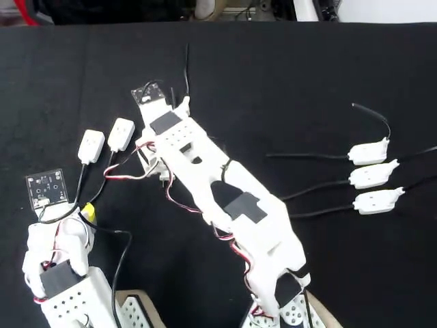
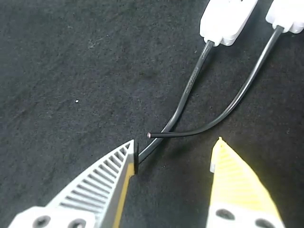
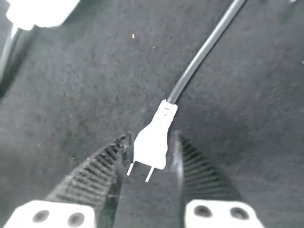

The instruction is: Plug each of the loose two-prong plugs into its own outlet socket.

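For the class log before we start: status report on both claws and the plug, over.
Left claw open, over crossed black cables. Right claw around white plastic two-prong plug, grip unclear. Two white rectangular sockets unplugged.

On the black tabletop (image 1: 293, 75) we record:
- a first outlet socket (image 1: 91, 145) and a second outlet socket (image 1: 121, 134), white, side by side at upper left, their black leads trailing toward the left arm (image 1: 58, 266);
- the right arm (image 1: 225, 198), stretched diagonally just beside them;
- a black cord (image 1: 186, 68) beyond its tip;
- three white connectors (image 1: 372, 176) in a column at right, leads running off either way.
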Tool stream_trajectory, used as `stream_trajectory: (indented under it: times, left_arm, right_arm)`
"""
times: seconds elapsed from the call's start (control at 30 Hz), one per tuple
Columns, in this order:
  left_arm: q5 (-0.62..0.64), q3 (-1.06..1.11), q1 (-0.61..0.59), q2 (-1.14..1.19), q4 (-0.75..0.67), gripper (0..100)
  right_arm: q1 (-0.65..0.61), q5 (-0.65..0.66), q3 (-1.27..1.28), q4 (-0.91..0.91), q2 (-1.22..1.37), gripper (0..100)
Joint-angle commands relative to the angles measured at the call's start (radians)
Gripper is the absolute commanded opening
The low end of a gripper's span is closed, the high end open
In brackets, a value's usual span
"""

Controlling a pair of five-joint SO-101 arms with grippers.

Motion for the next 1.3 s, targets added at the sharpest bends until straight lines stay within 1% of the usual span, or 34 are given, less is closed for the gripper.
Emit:
stream_trajectory:
  times: [0.0,0.23,0.3,0.37,0.43,0.47,0.5,0.7,0.87,1.0,1.1,1.2,1.27]
  left_arm:
    - [-0.008,-0.005,-0.002,-0.003,-0.014,26]
    - [-0.008,-0.005,-0.002,-0.003,-0.014,26]
    - [-0.008,-0.005,-0.002,-0.003,-0.014,26]
    - [-0.008,-0.005,-0.002,-0.003,-0.014,26]
    - [-0.008,-0.005,-0.002,-0.003,-0.014,26]
    - [-0.008,-0.005,-0.002,-0.003,-0.014,26]
    - [-0.008,-0.005,-0.002,-0.003,-0.014,26]
    - [-0.008,-0.005,0.001,-0.003,-0.014,26]
    - [-0.008,-0.005,0.004,-0.003,-0.014,26]
    - [-0.008,-0.005,0.004,-0.003,-0.015,26]
    - [-0.008,-0.005,0.004,-0.003,-0.015,26]
    - [-0.008,-0.005,0.004,-0.003,-0.015,26]
    - [-0.008,-0.005,0.004,-0.003,-0.015,26]
  right_arm:
    - [-0.015,-0.011,-0.012,-0.012,0.002,16.3]
    - [-0.034,-0.003,-0.012,-0.014,0.025,16.2]
    - [-0.037,0.021,-0.012,-0.015,0.038,15.4]
    - [-0.034,0.049,-0.028,-0.018,0.053,10.7]
    - [-0.020,0.052,-0.053,-0.012,0.070,2.7]
    - [-0.014,0.052,-0.064,-0.003,0.074,0.8]
    - [-0.006,0.052,-0.077,0.011,0.077,2.1]
    - [0.052,0.058,-0.168,0.130,0.077,1.1]
    - [0.046,0.083,-0.208,0.212,0.071,1.1]
    - [0.037,0.112,-0.168,0.258,-0.027,1.1]
    - [0.040,0.183,-0.067,0.267,-0.137,1.1]
    - [0.071,0.328,0.090,0.292,-0.217,1.2]
    - [0.126,0.431,0.183,0.275,-0.237,1.5]
